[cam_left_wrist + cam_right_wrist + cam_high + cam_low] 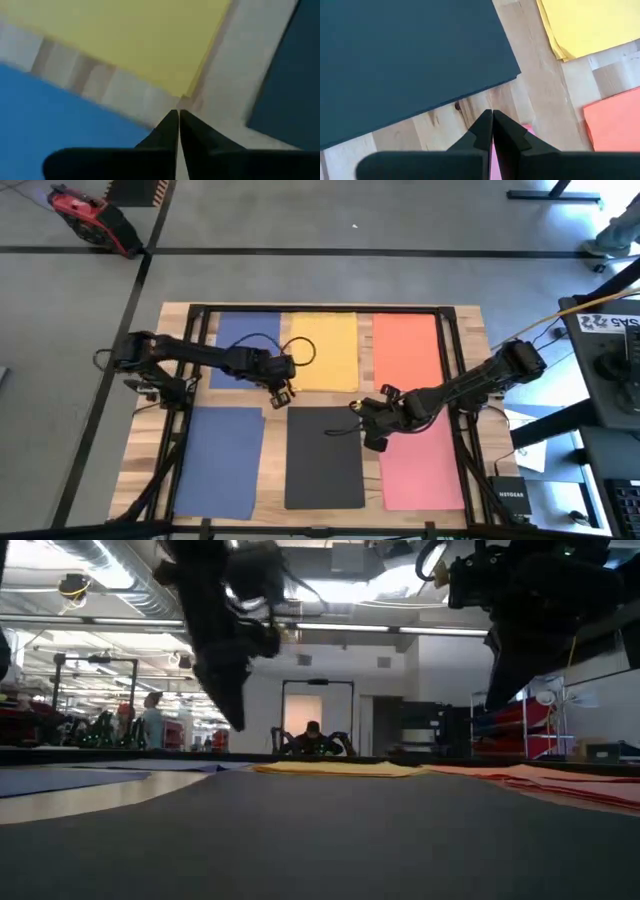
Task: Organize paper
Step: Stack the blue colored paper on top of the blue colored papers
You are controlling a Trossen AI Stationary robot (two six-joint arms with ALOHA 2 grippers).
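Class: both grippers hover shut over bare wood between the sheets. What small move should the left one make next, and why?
Probably open its fingers: the left gripper is shut and empty above bare wood, at the yellow paper's corner, so it cannot pinch a sheet yet.

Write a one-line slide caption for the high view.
Six paper sheets laid in two rows on the wooden table, left gripper and right gripper shut above the middle gaps.

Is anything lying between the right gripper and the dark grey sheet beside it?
Nothing visible does. The right gripper, jaws shut, hovers over bare wooden tabletop just off the corner of the dark grey sheet, at the pink sheet's edge. The left gripper hangs near the yellow sheet, not in the way.
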